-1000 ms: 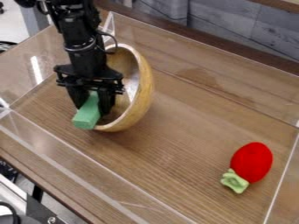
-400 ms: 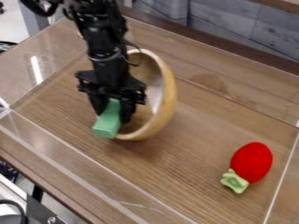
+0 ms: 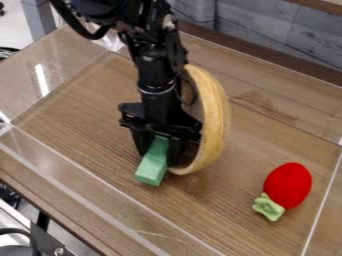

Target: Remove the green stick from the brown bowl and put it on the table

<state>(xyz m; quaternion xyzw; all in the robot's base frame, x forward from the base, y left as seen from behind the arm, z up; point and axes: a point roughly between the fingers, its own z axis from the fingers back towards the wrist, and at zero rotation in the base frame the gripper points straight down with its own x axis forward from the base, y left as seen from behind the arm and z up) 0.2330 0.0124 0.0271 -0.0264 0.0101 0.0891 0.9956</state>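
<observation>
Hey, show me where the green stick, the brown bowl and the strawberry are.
Green stick (image 3: pixel 151 171): camera view, on its lower part, below the hand.
Brown bowl (image 3: pixel 210 110): camera view, on its right side.
Strawberry (image 3: pixel 287 184): camera view, middle of its red body.

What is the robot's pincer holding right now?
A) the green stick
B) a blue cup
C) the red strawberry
A. The pincer is closed on the green stick, which pokes out below it, while the strawberry lies apart on the table.
</observation>
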